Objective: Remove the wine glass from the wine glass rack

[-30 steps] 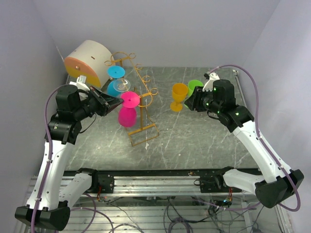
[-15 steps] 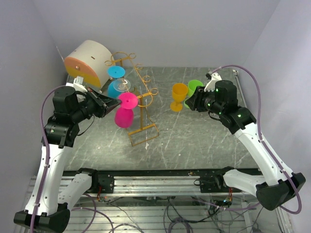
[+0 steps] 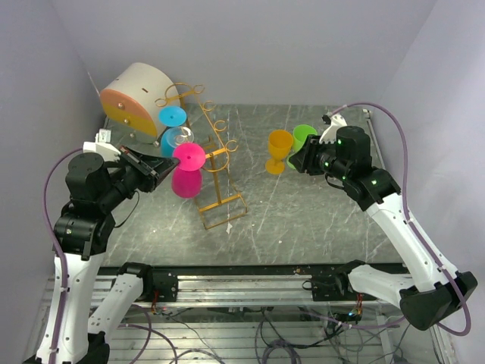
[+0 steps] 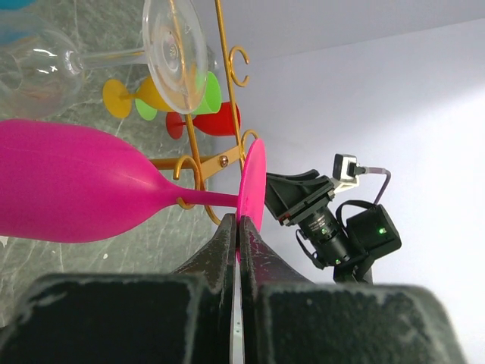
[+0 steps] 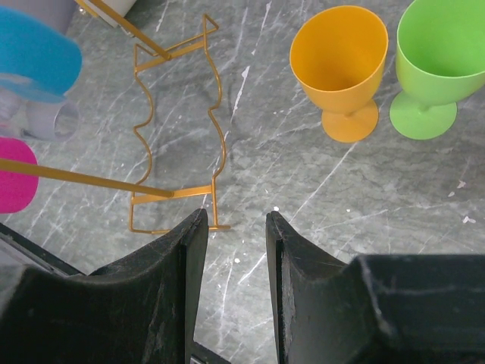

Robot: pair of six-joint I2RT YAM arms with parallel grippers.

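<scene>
On a dark grey marbled tabletop (image 3: 303, 212) between pale walls (image 3: 265, 45) stand one gold wire rack (image 3: 217, 178) and one round white-and-orange box (image 3: 132, 98). Three glasses hang on the rack: a blue glass (image 3: 172, 116), a clear glass (image 3: 176, 138) and the pink wine glass (image 3: 182, 178). An orange glass (image 3: 280, 148) and a green glass (image 3: 305, 134) stand upright, both empty. The left fingers (image 4: 220, 254) are clamped on the pink foot, and the stem lies in a rack hook. The right fingers (image 5: 178, 265) are apart and hold nothing.

Nothing here can be read. The pink wine glass (image 3: 184, 180), the wine glass rack (image 3: 217, 186) and the round white-and-orange box (image 3: 140, 95) at the table's far left corner show plain surfaces in every view, with no letters, numbers, labels or brand marks that can be made out.
</scene>
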